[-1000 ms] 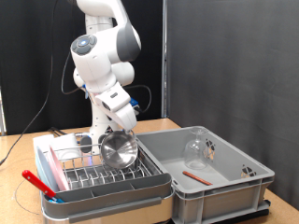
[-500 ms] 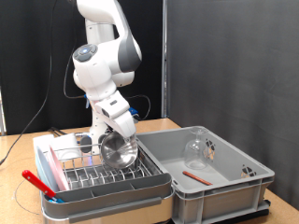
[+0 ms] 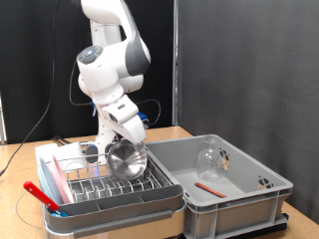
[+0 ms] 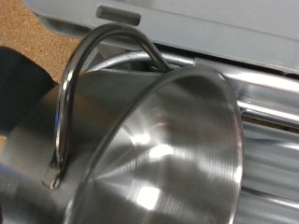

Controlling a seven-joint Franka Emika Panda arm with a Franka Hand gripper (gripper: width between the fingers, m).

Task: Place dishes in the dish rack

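gripper (image 3: 120, 142) over rack (image 3: 115, 184), steel cup (image 3: 127, 157) tilted at its tip; finger spread hidden, can't tell. lower slowly, seat cup between prongs near rack's right edge.

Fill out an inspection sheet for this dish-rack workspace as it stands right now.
Surface: brown table, mostly covered by rack and bin.
Job's things: steel cup with handle, tilted, low over the dish rack; it fills the wrist view. Clear glass and thin red stick lie in the grey bin. Pink plate stands on edge in the rack, at the exterior view's left.
Clutter: red and blue utensils by the rack's left edge.
Gripper: gripper at the cup; fingers hidden.
Cables: black cable hanging behind, at left.
Surroundings: black curtain.
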